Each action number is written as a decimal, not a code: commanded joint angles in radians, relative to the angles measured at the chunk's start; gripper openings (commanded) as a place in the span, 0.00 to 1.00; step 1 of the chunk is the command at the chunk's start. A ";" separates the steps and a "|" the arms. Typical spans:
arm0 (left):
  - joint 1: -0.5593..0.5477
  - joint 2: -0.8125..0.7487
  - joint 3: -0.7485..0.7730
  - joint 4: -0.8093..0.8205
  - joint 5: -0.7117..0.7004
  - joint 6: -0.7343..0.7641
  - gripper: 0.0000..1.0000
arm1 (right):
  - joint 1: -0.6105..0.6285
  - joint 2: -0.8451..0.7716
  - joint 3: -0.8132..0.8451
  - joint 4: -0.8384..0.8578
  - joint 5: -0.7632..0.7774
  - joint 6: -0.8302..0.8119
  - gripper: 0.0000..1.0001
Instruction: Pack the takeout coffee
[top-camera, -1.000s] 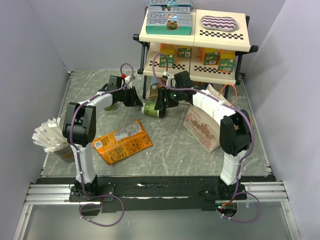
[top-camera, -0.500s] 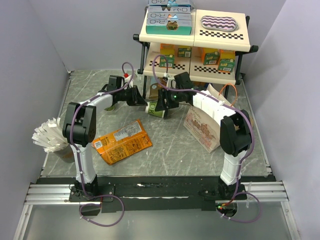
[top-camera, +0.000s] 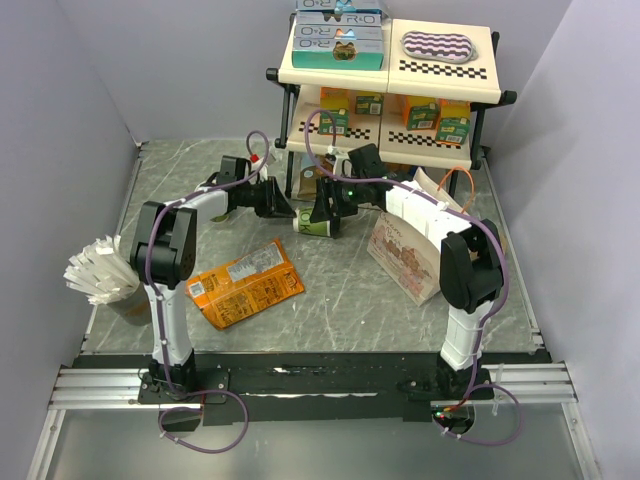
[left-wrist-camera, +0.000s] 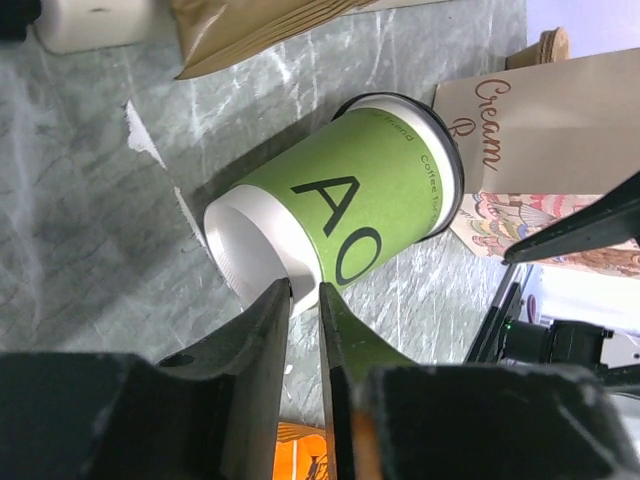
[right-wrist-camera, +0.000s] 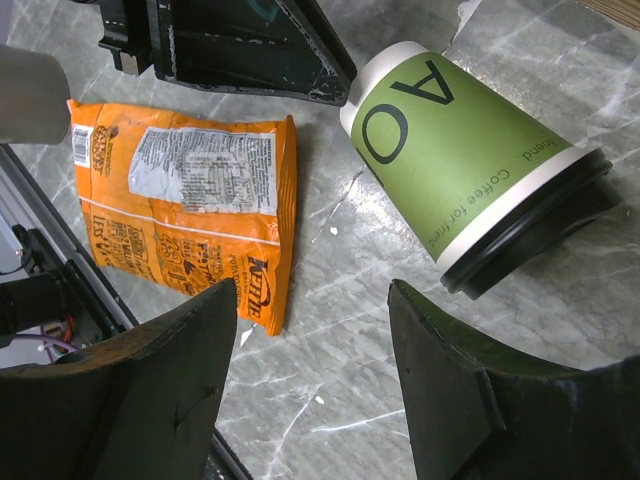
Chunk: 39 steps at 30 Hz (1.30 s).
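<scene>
Nudged rightward since a second ago, the takeout coffee (left-wrist-camera: 350, 215) lies sideways on the surface (left-wrist-camera: 90, 230). At its base the left claw (left-wrist-camera: 301, 290), narrowly parted, seemingly touches it; the right claw (right-wrist-camera: 312, 288) stands wide apart just beside it.

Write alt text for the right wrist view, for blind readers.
A green paper cup with a black lid lies on its side on a marbled table. An orange snack bag lies flat beside it; the right gripper hangs open above.
</scene>
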 joint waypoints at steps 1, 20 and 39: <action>0.002 -0.004 0.033 0.007 -0.018 -0.043 0.26 | -0.006 -0.035 0.017 0.024 -0.008 -0.002 0.69; -0.002 0.036 -0.027 0.071 0.051 -0.136 0.30 | -0.005 -0.018 0.021 0.025 -0.011 -0.004 0.69; -0.005 0.056 -0.047 0.174 0.167 -0.143 0.01 | -0.008 -0.017 0.021 0.022 -0.006 -0.021 0.69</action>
